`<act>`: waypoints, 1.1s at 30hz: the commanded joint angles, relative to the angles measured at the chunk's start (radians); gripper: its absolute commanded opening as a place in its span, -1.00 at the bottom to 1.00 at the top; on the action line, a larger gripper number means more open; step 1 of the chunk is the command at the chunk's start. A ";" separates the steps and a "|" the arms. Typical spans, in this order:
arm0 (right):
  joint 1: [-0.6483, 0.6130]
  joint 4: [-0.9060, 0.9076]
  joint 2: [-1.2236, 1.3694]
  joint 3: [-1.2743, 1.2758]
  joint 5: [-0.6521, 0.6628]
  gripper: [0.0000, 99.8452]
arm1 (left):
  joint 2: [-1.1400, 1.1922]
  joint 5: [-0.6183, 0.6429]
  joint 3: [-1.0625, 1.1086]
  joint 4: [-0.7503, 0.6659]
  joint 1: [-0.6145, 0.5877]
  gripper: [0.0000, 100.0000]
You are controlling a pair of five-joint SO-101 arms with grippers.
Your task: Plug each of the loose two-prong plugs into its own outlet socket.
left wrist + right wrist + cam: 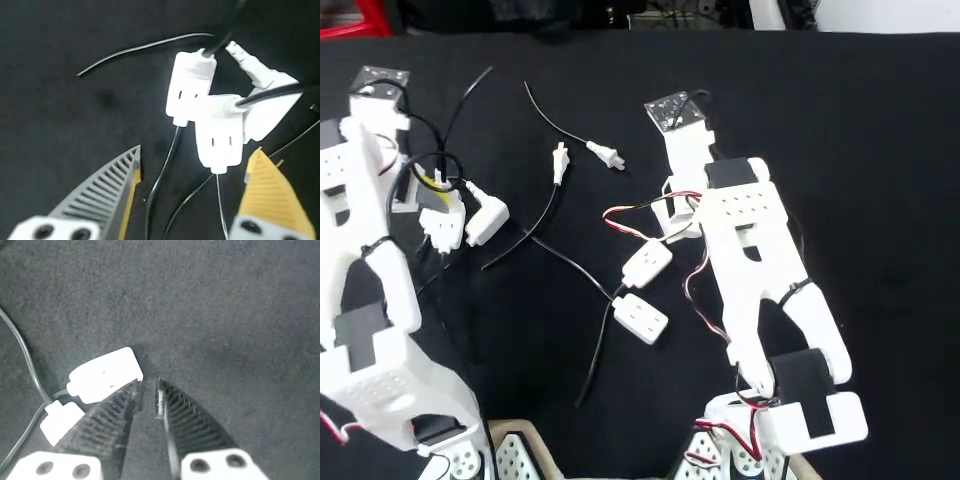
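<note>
Two loose two-prong plugs (560, 160) (607, 155) lie on black cords at the middle back of the cloth. Two white outlet sockets (647, 262) (640, 318) rest in the centre. My right gripper (665, 228) (149, 384) sits just behind the nearer-back socket (105, 375), its fingers almost together with nothing between them. At the left, my left gripper (440, 205) (197, 150) hovers open over two more sockets (189, 90) (219, 132), whose slots face it. A white angled plug (265, 107) (485, 220) lies against them.
Black cords (550, 215) loop across the cloth between the left cluster and the centre sockets. Red and white servo wires (620, 215) hang from the right arm near the sockets. The cloth (880, 150) at the right is bare.
</note>
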 commanded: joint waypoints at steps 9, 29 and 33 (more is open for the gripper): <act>0.063 0.137 -0.015 -0.125 0.020 -0.90 | -0.462 0.005 0.234 0.184 0.191 -0.43; 0.462 0.351 -0.015 -0.352 0.170 -0.90 | -0.798 -0.482 0.997 -0.407 0.964 -0.43; 0.499 0.353 -0.015 -0.355 0.196 -0.90 | -0.767 -0.605 0.990 -0.408 1.049 -0.43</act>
